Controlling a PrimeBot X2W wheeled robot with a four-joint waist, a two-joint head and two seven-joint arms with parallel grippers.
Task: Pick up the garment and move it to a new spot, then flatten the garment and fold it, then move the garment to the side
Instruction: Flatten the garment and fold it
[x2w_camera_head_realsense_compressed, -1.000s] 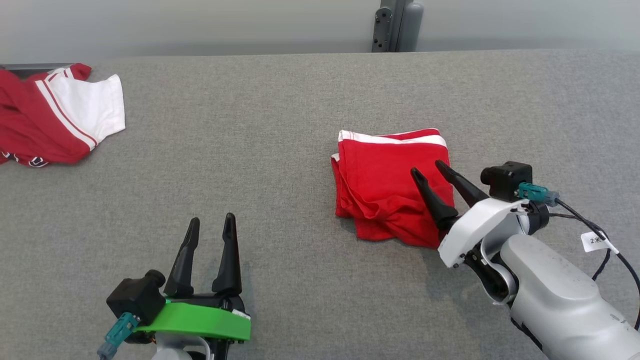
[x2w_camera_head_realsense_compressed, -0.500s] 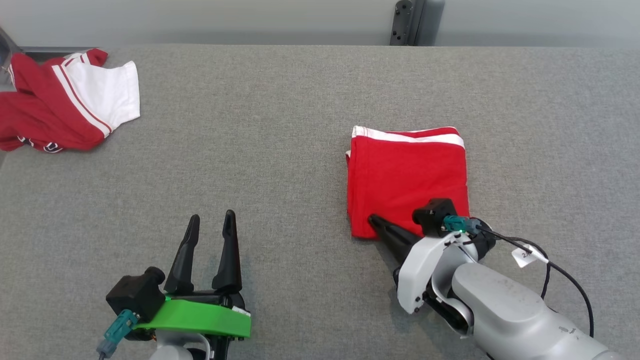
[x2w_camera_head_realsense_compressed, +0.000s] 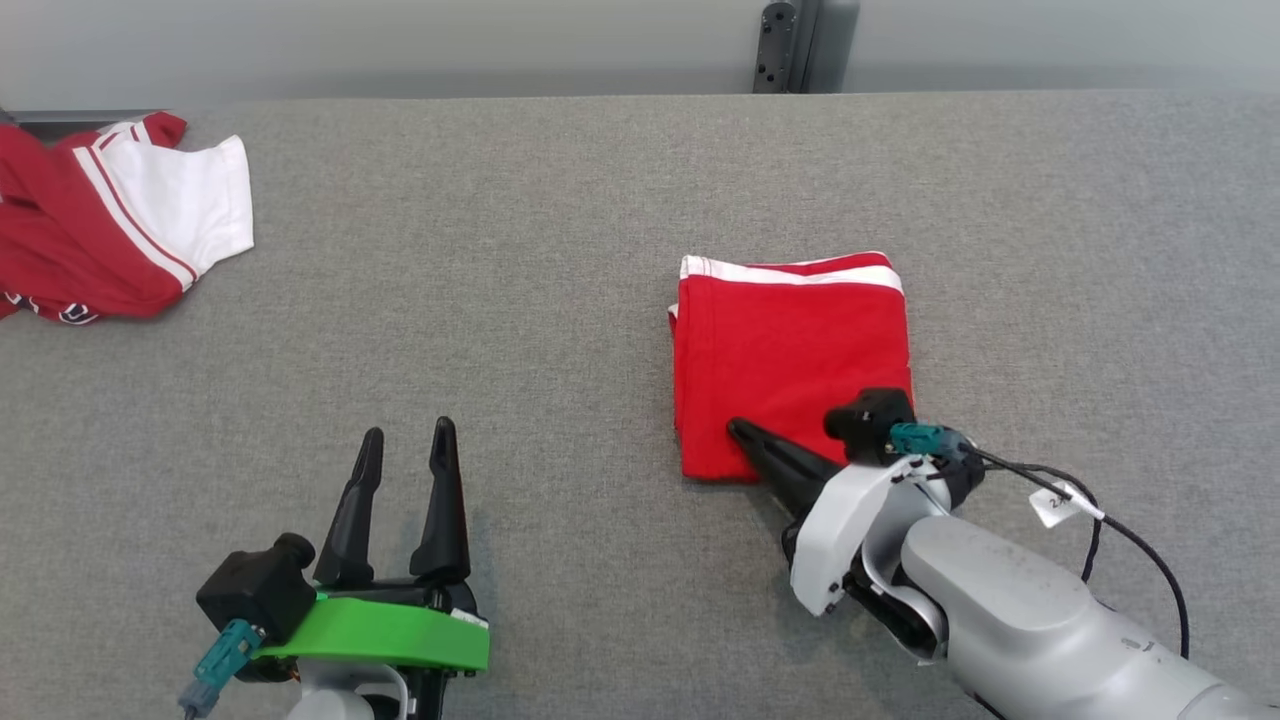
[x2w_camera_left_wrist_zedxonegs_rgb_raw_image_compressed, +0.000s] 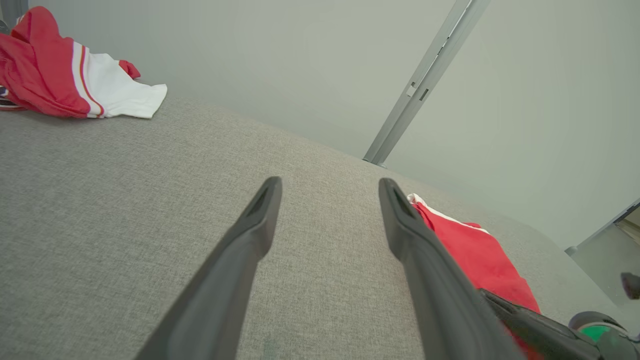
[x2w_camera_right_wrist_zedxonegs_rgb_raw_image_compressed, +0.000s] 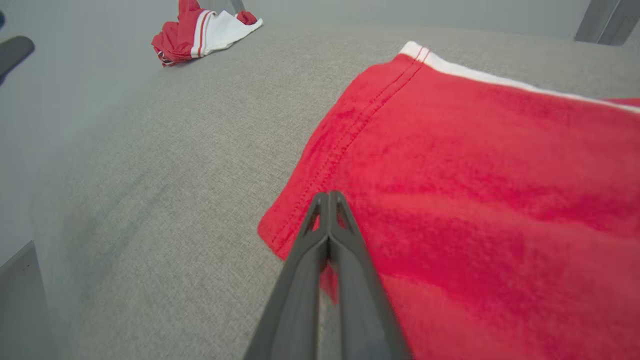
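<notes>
Broadly, the grey, felt-covered counter (x2w_camera_head_realsense_compressed: 560, 300) spans the head view from edge to edge, with a pale wall behind it. Right of centre lies the red garment with a white-striped hem (x2w_camera_head_realsense_compressed: 790, 350), folded into a flat, nearly square packet with its striped edge towards the wall. A second red-and-white garment (x2w_camera_head_realsense_compressed: 110, 240) sits crumpled at the counter's far left corner, well apart from the folded one.

The right gripper (x2w_camera_right_wrist_zedxonegs_rgb_raw_image_compressed: 328, 195), on its pale grey arm, reaches in from the lower right. Its fingers are pressed together tip to tip and rest at the near left corner of the folded garment. They seem to lie on top of the cloth, though whether any of it is nipped between them is hard to tell.

The left gripper (x2w_camera_head_realsense_compressed: 408, 432), with its green wrist plate, hangs over bare counter at the lower left. Its fingers are parted and hold nothing.
</notes>
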